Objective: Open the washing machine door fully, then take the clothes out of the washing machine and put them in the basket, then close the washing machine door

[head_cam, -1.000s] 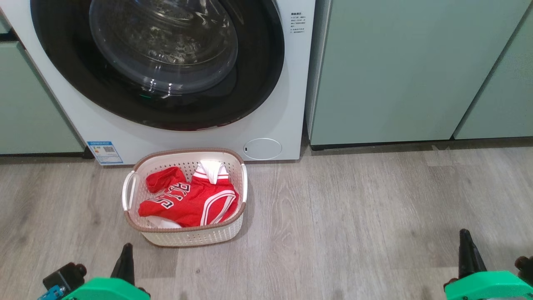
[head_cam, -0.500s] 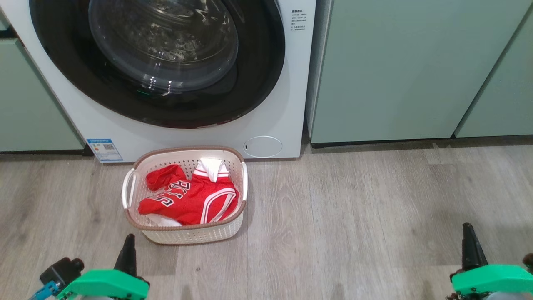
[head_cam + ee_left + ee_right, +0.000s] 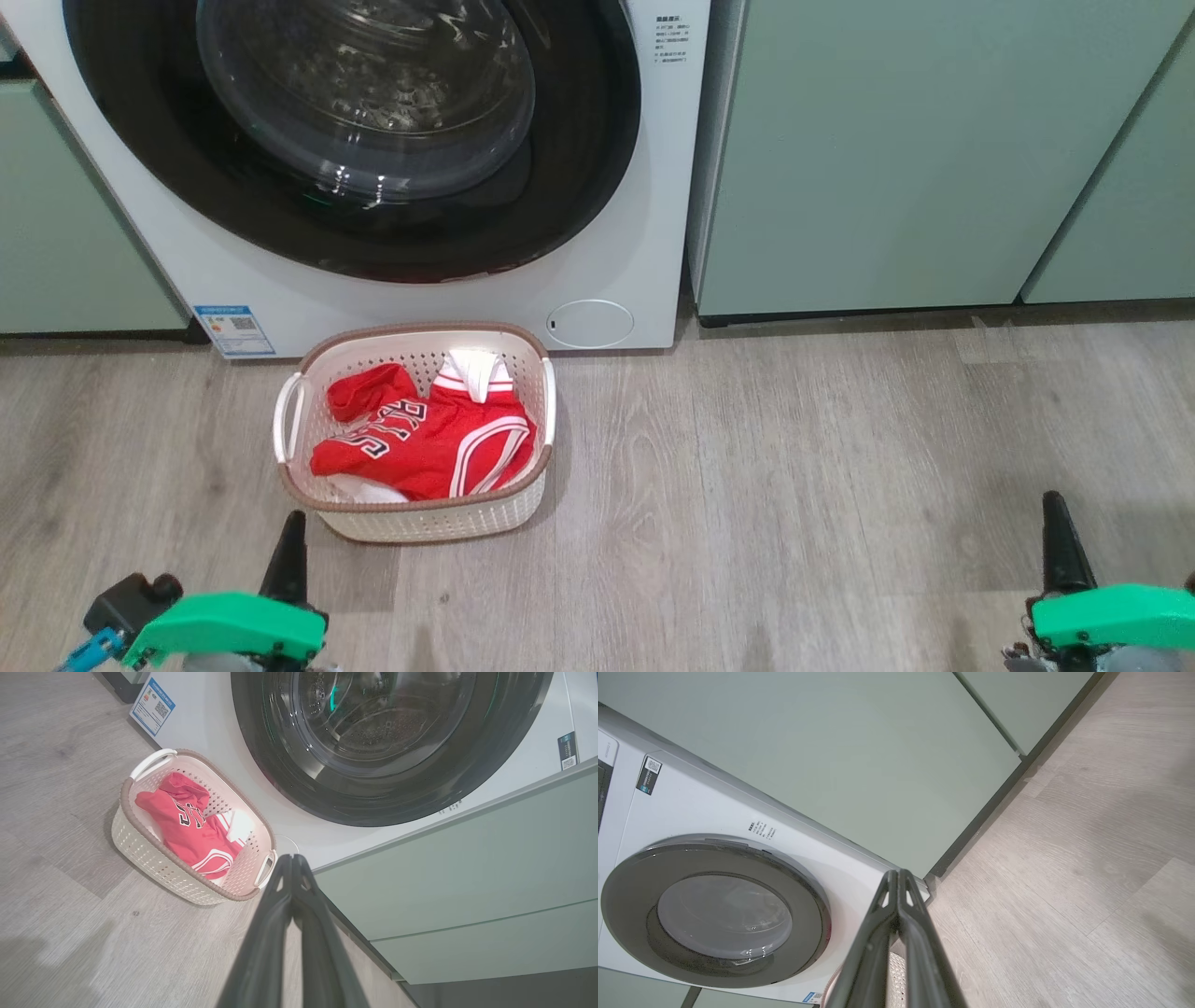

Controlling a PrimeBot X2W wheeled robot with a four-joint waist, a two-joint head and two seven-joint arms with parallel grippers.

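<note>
Looking down thru the head cam, I've got the big white front-loading washing machine (image 3: 653, 187) at 12 o'clock. Its large round door (image 3: 364, 121), w/ glossy black rim and bulging clear window, lies flat against the front, closed.

The small cream perforated plastic basket (image 3: 429, 523) w/ brown rim stands on the grey wood-look floor (image 3: 794, 485) at 6 o'clock from the door, just before the machine's foot. The clothes (image 3: 425, 448) lie inside it: a red sports jersey (image 3: 392, 462) w/ white trim and lettering across most of the base, and a smaller white garment piece (image 3: 474, 369) at the jersey's 12 o'clock, against the far wall.

A small round white flap (image 3: 590, 324) sits approx 2 o'clock from the basket, a blue-white sticker (image 3: 233, 329) at 10 o'clock. Pale green cabinets (image 3: 887, 159) stand at 3 o'clock of the machine.

The left tool (image 3: 295, 523) is at 7 o'clock of the basket, near but not touching, its long dark fingers pressed together w/ nothing between. The right tool (image 3: 1057, 509) is at 4 o'clock of the view, well apart from the basket, fingers likewise together, empty.
</note>
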